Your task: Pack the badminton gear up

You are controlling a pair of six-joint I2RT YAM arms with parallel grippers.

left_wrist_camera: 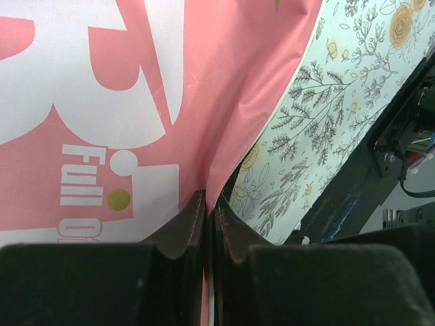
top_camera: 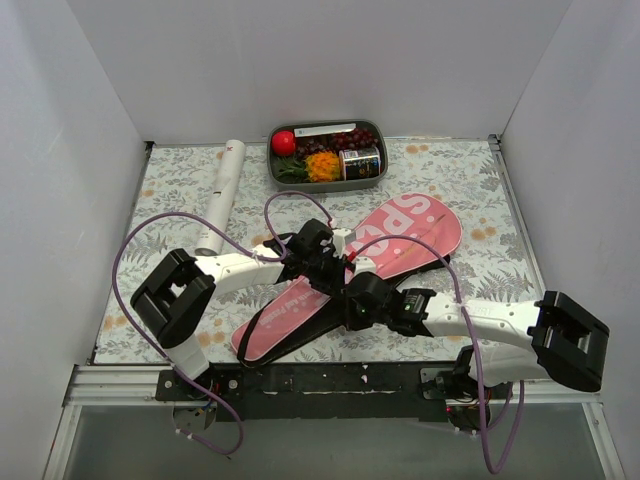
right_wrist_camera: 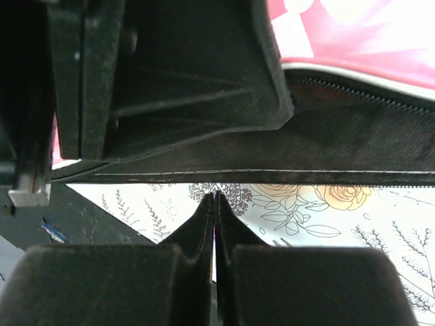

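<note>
Floral tablecloth (top_camera: 480,190) is covered mid-table by the pink bag (top_camera: 410,232), which is pinched by the left gripper (left_wrist_camera: 209,204). The right gripper (right_wrist_camera: 215,202) is pressed together (perhaps on the zip (right_wrist_camera: 353,89)). Closing the bag is judged in hand; a steady pull along its edge is called for.

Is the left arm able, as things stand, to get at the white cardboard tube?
Probably yes, but not at once: its end effector is shut on the pink bag. The tube lies on the table to its left, with only a purple cable looping across the way.
</note>
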